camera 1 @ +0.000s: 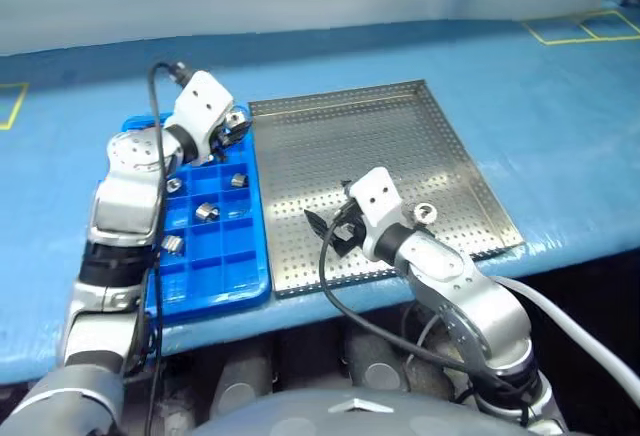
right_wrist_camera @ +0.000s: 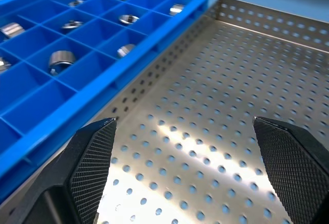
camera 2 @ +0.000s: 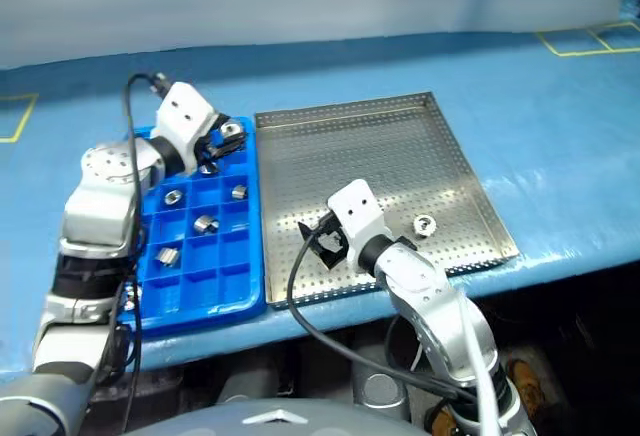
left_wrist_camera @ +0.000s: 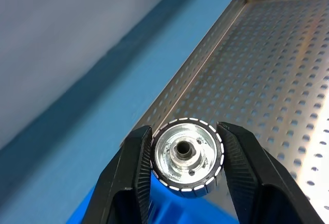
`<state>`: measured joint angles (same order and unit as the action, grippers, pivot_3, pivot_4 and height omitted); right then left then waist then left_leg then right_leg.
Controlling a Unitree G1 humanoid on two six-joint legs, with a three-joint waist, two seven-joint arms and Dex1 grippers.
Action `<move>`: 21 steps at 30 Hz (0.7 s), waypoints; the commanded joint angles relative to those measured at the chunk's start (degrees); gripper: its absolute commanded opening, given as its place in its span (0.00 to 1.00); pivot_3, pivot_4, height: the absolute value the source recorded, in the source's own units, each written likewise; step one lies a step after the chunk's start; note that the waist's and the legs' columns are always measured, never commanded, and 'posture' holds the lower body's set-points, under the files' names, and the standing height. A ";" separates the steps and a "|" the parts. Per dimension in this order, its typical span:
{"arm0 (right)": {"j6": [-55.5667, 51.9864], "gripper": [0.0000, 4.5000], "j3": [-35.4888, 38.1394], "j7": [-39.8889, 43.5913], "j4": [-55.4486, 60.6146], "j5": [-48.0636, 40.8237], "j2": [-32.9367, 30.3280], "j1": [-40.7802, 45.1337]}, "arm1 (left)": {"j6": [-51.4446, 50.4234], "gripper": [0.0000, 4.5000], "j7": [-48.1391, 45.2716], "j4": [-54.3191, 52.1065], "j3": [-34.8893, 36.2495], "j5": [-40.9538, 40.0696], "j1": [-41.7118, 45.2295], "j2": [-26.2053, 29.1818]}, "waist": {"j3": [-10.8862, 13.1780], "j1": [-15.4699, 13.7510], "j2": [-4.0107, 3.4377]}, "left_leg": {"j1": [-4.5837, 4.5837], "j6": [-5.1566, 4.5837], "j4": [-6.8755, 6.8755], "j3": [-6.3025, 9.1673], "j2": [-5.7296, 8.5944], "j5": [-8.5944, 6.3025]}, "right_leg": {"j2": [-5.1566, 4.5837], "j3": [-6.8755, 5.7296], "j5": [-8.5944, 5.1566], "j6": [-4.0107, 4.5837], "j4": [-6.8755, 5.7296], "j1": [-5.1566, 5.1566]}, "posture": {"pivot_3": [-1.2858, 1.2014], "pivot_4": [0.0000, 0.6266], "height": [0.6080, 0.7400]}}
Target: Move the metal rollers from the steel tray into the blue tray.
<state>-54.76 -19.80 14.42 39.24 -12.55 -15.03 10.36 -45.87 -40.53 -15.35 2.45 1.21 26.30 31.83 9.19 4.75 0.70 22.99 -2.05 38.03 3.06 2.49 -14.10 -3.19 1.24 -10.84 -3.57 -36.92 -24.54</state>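
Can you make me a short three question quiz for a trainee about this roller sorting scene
1. True or false: the left tool is shut on a metal roller.
2. How many metal rollers lie loose on the steel tray?
   A. none
   B. one
   C. four
3. Fill in: the right tool stands open above the floor of the ____ tray.

Key
1. True. Its two fingers press the roller's rim from either side, near the far end of the blue tray.
2. B. One roller lies near the tray's near right corner.
3. Steel. Nothing sits between its fingers.
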 commanded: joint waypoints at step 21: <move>6.69 1.00 -4.80 8.11 -3.03 -0.72 -0.61 2.28 | 4.40 0.39 -9.29 -13.73 -1.73 -12.70 -16.59 14.89 | 0.00 -5.53 0.05 | -0.26 0.49 -0.13 0.41 -0.13 0.32 | 0.09 -0.61 -0.39 0.76 -0.01 0.23 | 0.55 0.24 1.00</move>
<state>-49.21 -24.85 22.34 34.03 -12.80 -15.64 12.67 -44.09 -50.32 -29.64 1.84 -12.06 8.08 47.19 9.19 -0.78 0.76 22.74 -1.56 37.90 3.47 2.36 -13.79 -3.11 0.64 -11.21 -2.81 -36.92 -24.29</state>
